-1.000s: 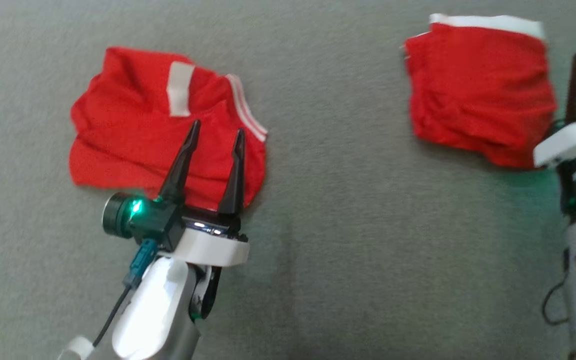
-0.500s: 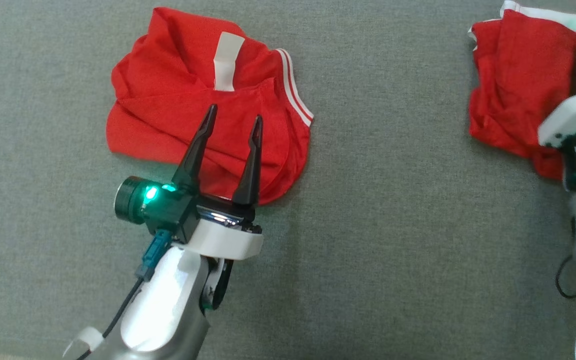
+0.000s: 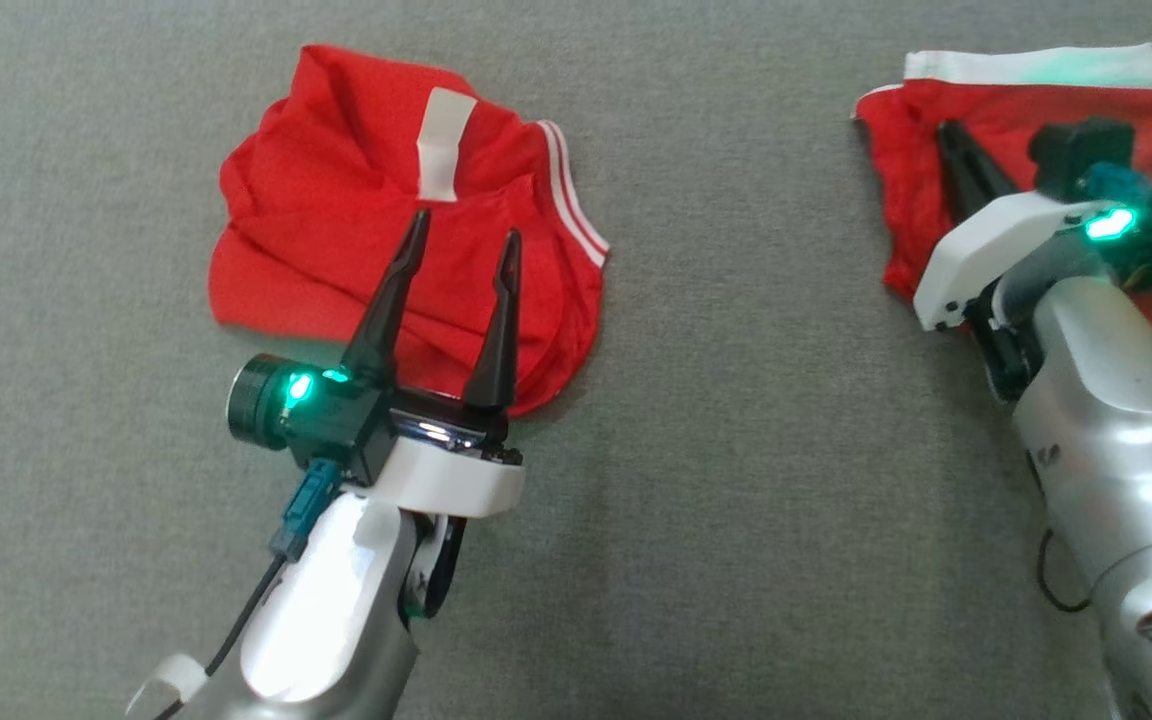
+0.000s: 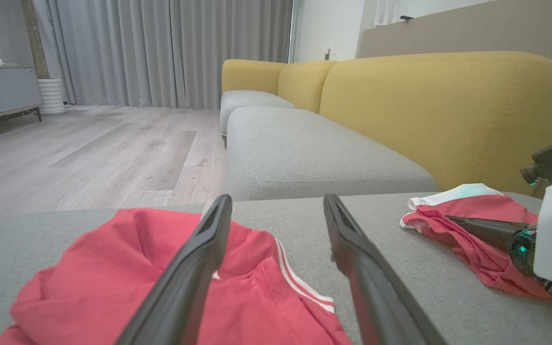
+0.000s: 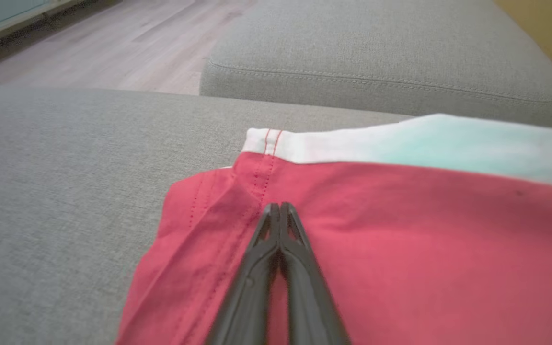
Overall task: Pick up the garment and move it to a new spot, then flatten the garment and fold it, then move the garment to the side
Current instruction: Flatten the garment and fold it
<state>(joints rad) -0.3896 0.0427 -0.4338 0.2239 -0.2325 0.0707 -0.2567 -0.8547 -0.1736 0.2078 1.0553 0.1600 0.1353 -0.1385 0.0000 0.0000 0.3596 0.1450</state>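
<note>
Grey couch cushion point(image 3: 736, 450), left gripper point(image 3: 468, 224) spread over crumpled red garment point(image 3: 306, 220), right gripper point(image 3: 948, 130) clenched atop folded red garment point(image 3: 996, 105)

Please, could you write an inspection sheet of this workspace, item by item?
Surface: grey fabric cushion, flat.
Job's things: crumpled red garment at left; folded red garment with white band at right.
Clutter: nothing seen.
Grippers: left gripper, jaws open, over the crumpled garment's near edge; right gripper, jaws shut, over the folded garment, grip unclear.
Cables: black cable with teal plug at left wrist; black cable loop beside right forearm.
Surroundings: yellow sofa back, grey curtains, wooden floor.
</note>
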